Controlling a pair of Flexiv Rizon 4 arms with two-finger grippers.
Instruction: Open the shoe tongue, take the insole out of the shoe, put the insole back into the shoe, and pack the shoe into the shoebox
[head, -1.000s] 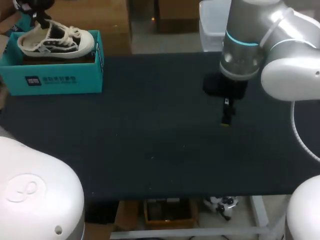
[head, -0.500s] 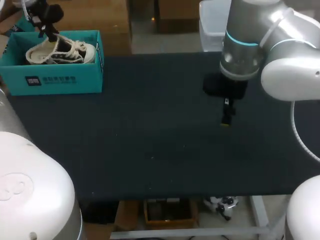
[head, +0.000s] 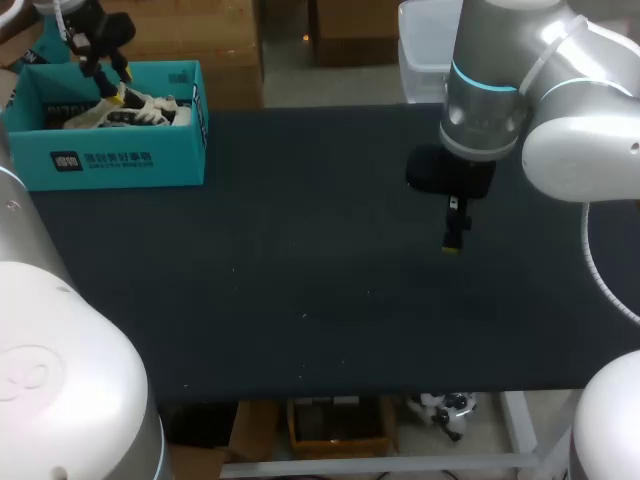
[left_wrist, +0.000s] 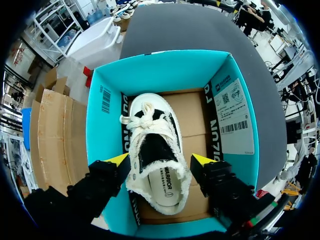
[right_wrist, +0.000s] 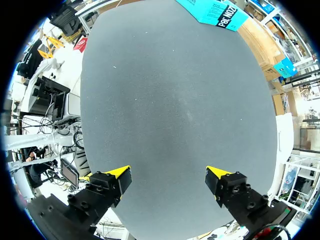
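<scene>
A white and black canvas shoe (left_wrist: 150, 125) lies flat inside the teal shoebox (left_wrist: 102, 125), its white insole (left_wrist: 165, 186) showing in the opening. My left gripper (left_wrist: 161, 161) hangs over the heel, open, one yellow-tipped finger on each side of the shoe, with a gap showing at one finger. In the head view the shoebox (head: 110, 160) stands at the table's far left corner with the shoe (head: 140, 108) sunk into it and my left gripper (head: 108, 80) just above. My right gripper (head: 453, 240) hangs open over bare table right of the middle, its fingers (right_wrist: 120, 175) holding nothing.
The dark table mat (head: 300, 290) stretches between the shoebox and my right arm. In the right wrist view a corner of the teal box (right_wrist: 215, 12) shows far ahead of the right gripper.
The shoe, held high over the box a second ago, has gone down into it and now lies flat. My left gripper followed it down and opened. The right arm stayed still.
</scene>
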